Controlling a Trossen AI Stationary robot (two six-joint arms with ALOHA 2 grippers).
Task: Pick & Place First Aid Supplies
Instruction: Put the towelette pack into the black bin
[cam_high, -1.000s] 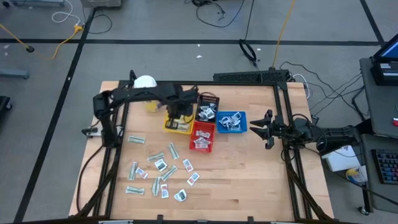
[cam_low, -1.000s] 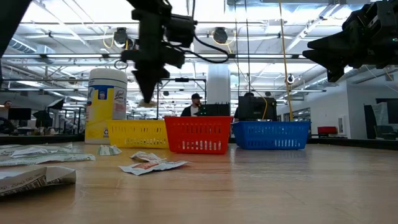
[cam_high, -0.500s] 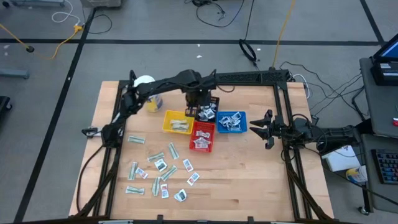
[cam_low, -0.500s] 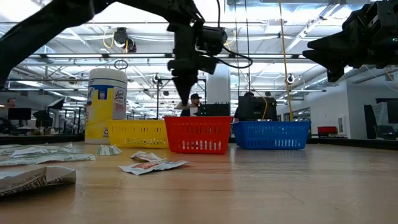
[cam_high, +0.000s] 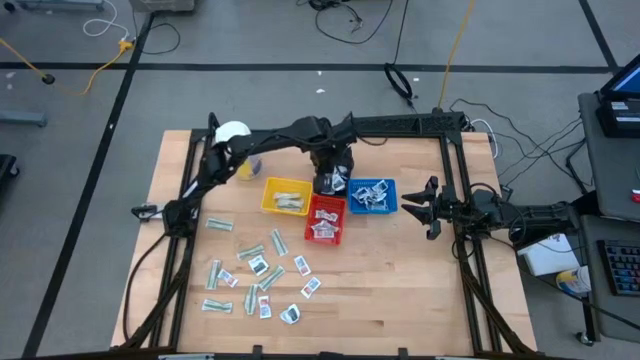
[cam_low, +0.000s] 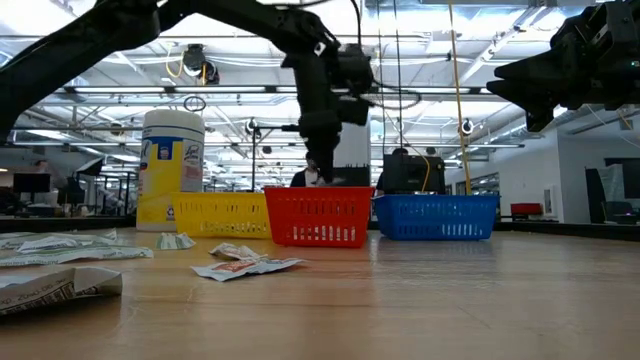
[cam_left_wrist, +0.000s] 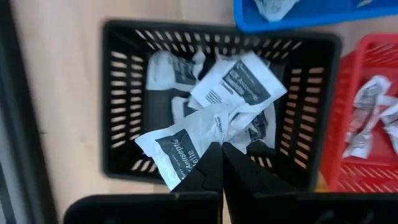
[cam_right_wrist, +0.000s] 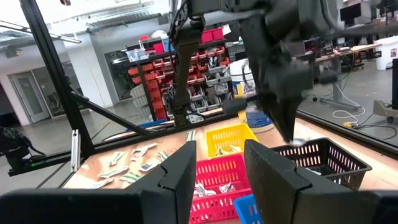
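The wooden table (cam_high: 400, 270) sits on a grey floor crossed by black tape lines and loose cables. At about 12 o'clock from table centre, 4 small trays cluster: yellow tray (cam_high: 285, 196), red tray (cam_high: 325, 219), blue tray (cam_high: 372, 196) and black tray (cam_left_wrist: 127, 106).

The left gripper (cam_left_wrist: 221, 163) hangs over the black tray, fingers pinched together on a white packet (cam_left_wrist: 183, 146) with dark print. More white packets lie inside that tray beneath it.

The loose first aid supplies (cam_high: 255, 272), about 15 flat packets, lie scattered toward 8 o'clock on the table, well apart from the trays. A white jar (cam_low: 171, 165) with a yellow label stands at about 11 o'clock, beside the yellow tray.

The right gripper (cam_high: 422, 208) waits at 3 o'clock near the table edge, holding nothing, fingers parted.

Across the table, the low view shows a bright hall with ceiling beams and monitors; a person (cam_low: 312, 172) is partly hidden behind the red tray.
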